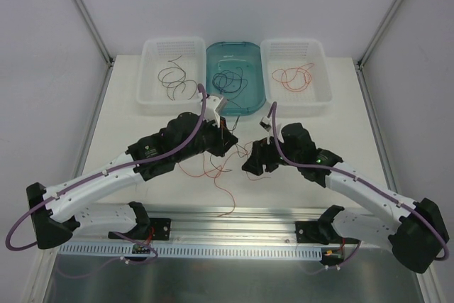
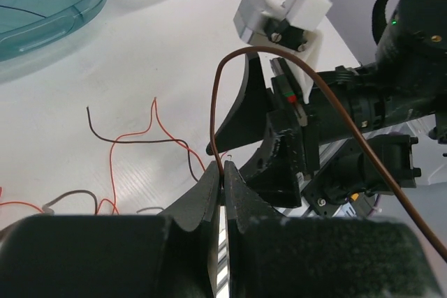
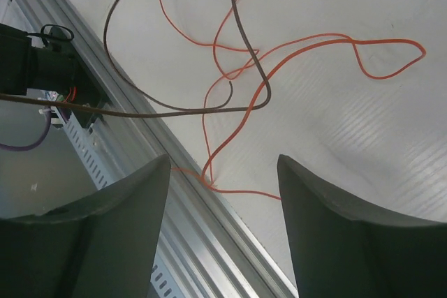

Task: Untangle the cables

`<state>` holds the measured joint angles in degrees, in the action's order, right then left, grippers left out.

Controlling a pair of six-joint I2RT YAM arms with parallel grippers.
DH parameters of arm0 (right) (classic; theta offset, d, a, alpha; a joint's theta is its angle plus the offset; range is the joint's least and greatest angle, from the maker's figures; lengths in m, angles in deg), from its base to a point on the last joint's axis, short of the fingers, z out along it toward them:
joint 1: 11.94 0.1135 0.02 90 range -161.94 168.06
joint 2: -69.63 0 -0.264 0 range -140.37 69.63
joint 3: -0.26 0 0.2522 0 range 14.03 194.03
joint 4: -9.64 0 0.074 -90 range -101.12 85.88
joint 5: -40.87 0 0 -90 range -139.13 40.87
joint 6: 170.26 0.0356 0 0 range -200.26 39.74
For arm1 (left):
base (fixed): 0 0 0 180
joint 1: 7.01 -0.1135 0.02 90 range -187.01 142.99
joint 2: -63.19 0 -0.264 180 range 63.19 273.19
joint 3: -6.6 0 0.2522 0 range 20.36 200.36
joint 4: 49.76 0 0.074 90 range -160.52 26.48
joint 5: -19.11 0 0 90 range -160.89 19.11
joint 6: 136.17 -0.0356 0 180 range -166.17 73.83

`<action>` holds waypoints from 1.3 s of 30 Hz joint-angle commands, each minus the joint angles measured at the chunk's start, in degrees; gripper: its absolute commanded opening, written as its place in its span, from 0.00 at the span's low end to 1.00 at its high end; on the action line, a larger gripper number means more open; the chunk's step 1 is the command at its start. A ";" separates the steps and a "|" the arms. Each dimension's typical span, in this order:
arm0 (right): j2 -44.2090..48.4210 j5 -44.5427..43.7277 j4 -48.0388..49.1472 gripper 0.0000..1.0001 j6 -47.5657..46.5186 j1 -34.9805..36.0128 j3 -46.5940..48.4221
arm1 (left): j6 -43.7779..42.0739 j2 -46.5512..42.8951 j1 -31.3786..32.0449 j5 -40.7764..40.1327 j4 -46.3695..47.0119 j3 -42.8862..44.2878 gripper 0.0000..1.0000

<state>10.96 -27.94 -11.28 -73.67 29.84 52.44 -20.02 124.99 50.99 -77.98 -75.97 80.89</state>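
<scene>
Closest to the left wrist camera, the left claw (image 2: pixel 223 172) is clenched on a dark brown wire (image 2: pixel 214 106). The wire leaves the fingertips upward, arcs over and runs away down to the right, lifted off the bench (image 1: pixel 142 125). The rest of the tangle (image 1: pixel 216 167) lies on the bench between the two claws, with red-orange and brown strands crossing one another. One red-orange strand trails toward the aluminium rail (image 1: pixel 234 218) at the near edge. The right claw (image 3: pixel 223 165) hangs just above these strands, released, with nothing between its fingers.

Procedure, as I judge it from here:
1. Keep the left claw firm on the brown wire.
2. Lower the right claw onto one red-orange strand, away from the crossings.
3. Confirm that no second strand sits between the fingers, then close.
4. Draw the claws apart slowly, so that loops slide out rather than tighten.

Containers, far edge of the bench:
- The left clear tray (image 1: pixel 145 69) holds dark brown wires (image 1: pixel 174 79).
- The teal tray (image 1: pixel 213 54) in the middle holds black-blue wires (image 1: pixel 230 81).
- The right clear tray (image 1: pixel 323 69) holds red-orange wires (image 1: pixel 294 76).

The held wire probably belongs in the left tray.
</scene>
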 commanded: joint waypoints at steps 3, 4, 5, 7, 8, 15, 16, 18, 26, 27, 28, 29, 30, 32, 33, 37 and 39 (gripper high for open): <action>-3.63 2.36 6.89 0.56 0.79 0.49 -0.53 | 0.13 -2.74 -0.60 0.06 -0.30 1.69 0.00; -3.90 2.54 6.89 0.51 0.71 0.41 -0.45 | 0.04 -3.35 -0.69 0.06 -0.73 1.61 0.00; -4.08 2.02 6.89 0.37 0.62 0.41 -0.36 | -0.05 -3.61 -0.69 0.06 -1.08 1.52 0.00; -3.47 0.18 5.93 0.09 -0.08 0.32 -0.10 | -0.14 -4.49 -1.04 0.06 -2.57 1.34 0.00; -3.12 -0.88 5.14 0.02 -0.52 0.23 -0.01 | -0.22 -4.93 -1.22 0.24 -3.28 1.17 0.00; 3.65 -7.47 -6.00 0.01 -3.42 -7.05 1.57 | -1.10 -8.27 -3.68 10.33 -12.84 0.02 0.00; 4.61 -8.09 -6.90 0.01 -4.03 -8.02 2.01 | -1.71 -8.80 -3.68 12.52 -14.34 -0.06 0.00; 6.64 -10.45 -9.96 0.01 -4.48 -10.83 2.63 | -2.42 -9.59 -3.68 14.29 -18.64 -0.15 0.00; 7.44 -14.95 -16.83 0.01 -1.59 -20.24 4.22 | -3.91 -18.46 -4.12 14.48 -27.54 1.77 0.00; 7.00 -14.86 -17.27 0.01 -1.15 -21.03 4.13 | -4.26 -19.34 -4.21 14.39 -28.41 2.65 0.00; 6.82 -14.78 -17.54 0.01 -0.79 -21.99 3.95 | -4.44 -19.78 -4.21 14.56 -29.55 4.40 0.00; 6.47 -14.17 -17.63 0.01 -0.70 -22.35 3.69 | -4.70 -19.88 -4.21 14.65 -30.09 5.38 0.00; 6.12 -13.99 -17.71 0.01 -0.61 -22.44 3.34 | -4.97 -20.05 -4.21 14.22 -30.27 6.34 0.00; 4.98 -12.33 -17.80 0.01 -0.61 -22.44 2.81 | -5.15 -19.88 -4.30 12.38 -30.53 9.15 0.00; 4.71 -11.62 -17.54 0.01 -0.44 -22.44 2.02 | -5.58 -19.01 -4.30 8.97 -30.62 10.21 0.00; 3.48 -8.63 -16.66 0.13 -0.44 -22.27 -0.43 | -7.52 -13.83 -4.47 -1.06 -31.23 18.19 0.00; 3.39 -8.01 -16.66 0.21 -0.35 -21.74 -1.14 | -9.26 -9.71 -4.65 -3.88 -31.23 21.19 0.00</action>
<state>14.56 -38.54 -27.98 -74.46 7.72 52.44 -25.61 109.98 47.23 -73.68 -106.96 97.50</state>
